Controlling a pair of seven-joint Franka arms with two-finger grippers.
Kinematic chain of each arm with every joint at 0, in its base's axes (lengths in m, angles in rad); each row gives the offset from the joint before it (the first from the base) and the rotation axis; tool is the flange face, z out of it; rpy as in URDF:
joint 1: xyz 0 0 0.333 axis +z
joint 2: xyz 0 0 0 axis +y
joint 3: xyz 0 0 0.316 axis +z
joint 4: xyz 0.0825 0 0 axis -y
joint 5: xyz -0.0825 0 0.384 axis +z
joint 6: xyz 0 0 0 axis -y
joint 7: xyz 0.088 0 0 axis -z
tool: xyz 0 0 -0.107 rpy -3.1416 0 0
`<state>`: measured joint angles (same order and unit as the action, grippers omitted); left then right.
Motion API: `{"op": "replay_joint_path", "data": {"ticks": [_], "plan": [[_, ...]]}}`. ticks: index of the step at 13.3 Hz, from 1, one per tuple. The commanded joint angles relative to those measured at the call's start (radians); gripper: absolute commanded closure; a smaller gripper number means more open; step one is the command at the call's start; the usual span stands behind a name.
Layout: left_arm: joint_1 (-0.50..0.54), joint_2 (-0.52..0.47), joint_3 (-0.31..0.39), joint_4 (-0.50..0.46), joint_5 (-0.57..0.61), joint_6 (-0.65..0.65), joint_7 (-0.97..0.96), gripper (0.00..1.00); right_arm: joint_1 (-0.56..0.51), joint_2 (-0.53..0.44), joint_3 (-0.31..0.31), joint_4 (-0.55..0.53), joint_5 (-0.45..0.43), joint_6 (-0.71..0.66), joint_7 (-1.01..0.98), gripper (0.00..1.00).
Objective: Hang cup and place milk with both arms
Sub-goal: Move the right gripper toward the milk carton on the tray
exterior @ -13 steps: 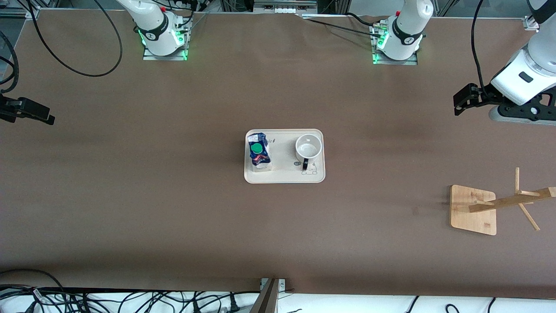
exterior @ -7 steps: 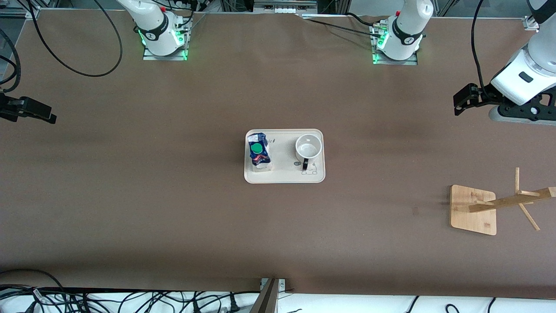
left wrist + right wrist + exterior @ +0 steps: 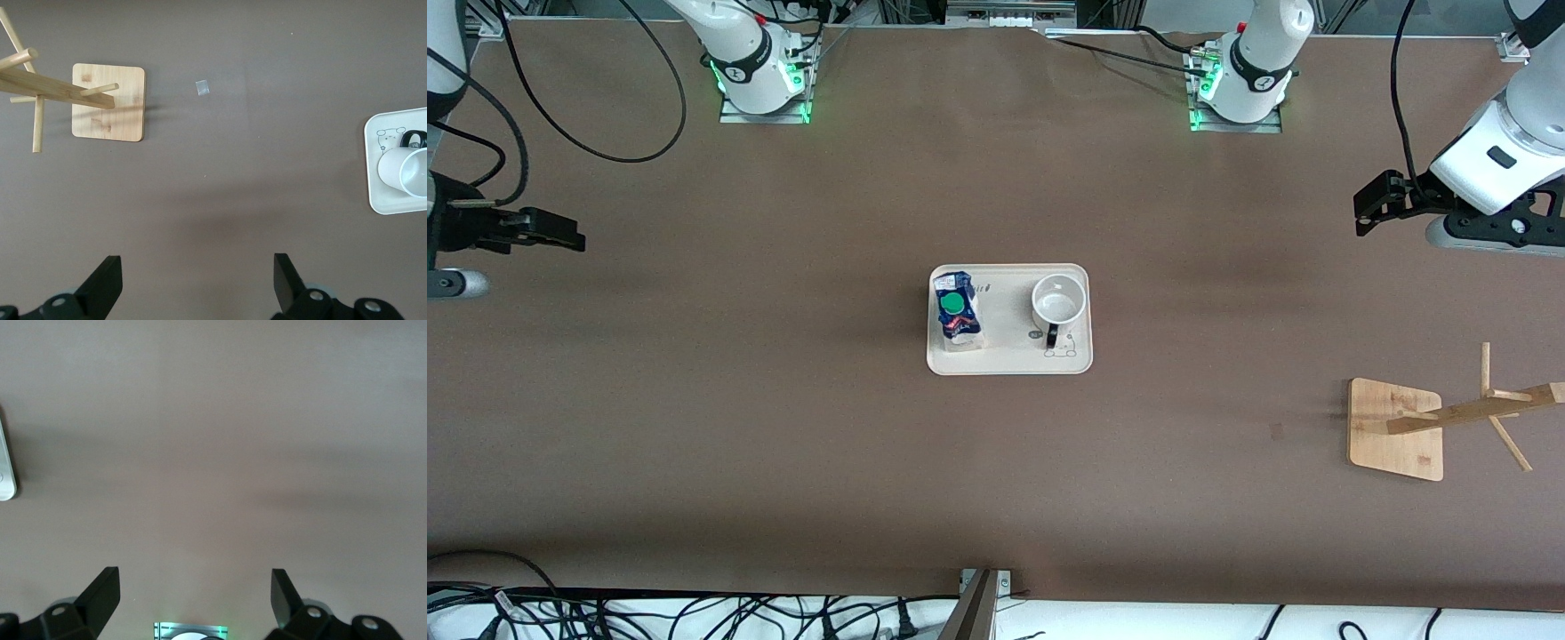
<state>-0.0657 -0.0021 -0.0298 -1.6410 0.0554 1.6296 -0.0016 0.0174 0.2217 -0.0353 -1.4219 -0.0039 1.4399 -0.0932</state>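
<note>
Nearest the front camera, at the left arm's end of the brown counter, stands the wooden mug tree, its square base flat and its pegs bare. At the counter's centre lies the cream tray. On it the milk carton stands upright at the 9 o'clock end, green cap up. The white cup sits mouth-up at the 3 o'clock end, with its black handle pointing to 6 o'clock, toward the front camera. The two are apart.

The left gripper hangs over bare counter at about 2 o'clock from the tray, fingers spread wide, holding nothing. The right gripper hangs over bare counter at about 10 o'clock from the tray, fingers likewise spread and empty.

Judgement: the step in hand is the approach; nothing is grasped yet. To do it well, the left arm should come down over the cup and take its rim or wall while leaving the handle loop free for a peg. The right arm should close across the carton's flat sides below the gable, squarely, lest the light carton tip. The arms should keep their paths separate over the small tray.

Compared with a second ago, the right gripper has advanced inward toward the tray. The left gripper has barely shifted. Tray, carton, cup and mug tree are unmoved.
</note>
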Motion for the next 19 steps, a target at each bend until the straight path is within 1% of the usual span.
{"op": "replay_joint_path", "data": {"ticks": [1, 2, 4, 7, 8, 9, 11, 13, 16, 18, 19], "plan": [[-0.005, 0.017, 0.001, 0.039, -0.006, -0.027, -0.005, 0.00, 0.082, 0.024, -0.003, -0.006, 0.004, -0.013, -0.019, 0.00], [-0.006, 0.017, 0.001, 0.039, -0.006, -0.027, -0.006, 0.00, 0.099, 0.037, -0.005, -0.006, -0.005, -0.012, -0.019, 0.00], [-0.011, 0.020, -0.001, 0.050, -0.006, -0.027, -0.006, 0.00, 0.101, 0.068, -0.003, -0.005, 0.019, 0.011, -0.019, 0.00], [-0.011, 0.021, -0.002, 0.050, -0.006, -0.027, -0.006, 0.00, 0.118, 0.108, -0.005, -0.003, 0.187, 0.092, -0.005, 0.00], [-0.011, 0.021, -0.002, 0.050, -0.006, -0.027, -0.005, 0.00, 0.119, 0.126, -0.005, -0.003, 0.228, 0.118, -0.003, 0.00], [-0.009, 0.021, -0.002, 0.050, -0.006, -0.027, -0.006, 0.00, 0.127, 0.131, -0.005, -0.003, 0.249, 0.144, 0.021, 0.00], [-0.009, 0.021, -0.002, 0.050, -0.006, -0.027, -0.005, 0.00, 0.159, 0.143, -0.005, -0.002, 0.256, 0.169, 0.126, 0.00], [-0.009, 0.021, -0.002, 0.050, -0.008, -0.028, -0.005, 0.00, 0.214, 0.145, -0.005, -0.003, 0.256, 0.209, 0.208, 0.00], [-0.009, 0.021, -0.002, 0.050, -0.008, -0.039, -0.005, 0.00, 0.327, 0.153, -0.005, -0.002, 0.248, 0.281, 0.357, 0.00], [-0.009, 0.021, -0.002, 0.050, -0.008, -0.039, -0.006, 0.00, 0.384, 0.162, -0.005, -0.003, 0.239, 0.321, 0.392, 0.00], [-0.008, 0.021, -0.002, 0.050, -0.008, -0.039, -0.005, 0.00, 0.401, 0.166, -0.005, -0.003, 0.239, 0.320, 0.392, 0.00]]}}
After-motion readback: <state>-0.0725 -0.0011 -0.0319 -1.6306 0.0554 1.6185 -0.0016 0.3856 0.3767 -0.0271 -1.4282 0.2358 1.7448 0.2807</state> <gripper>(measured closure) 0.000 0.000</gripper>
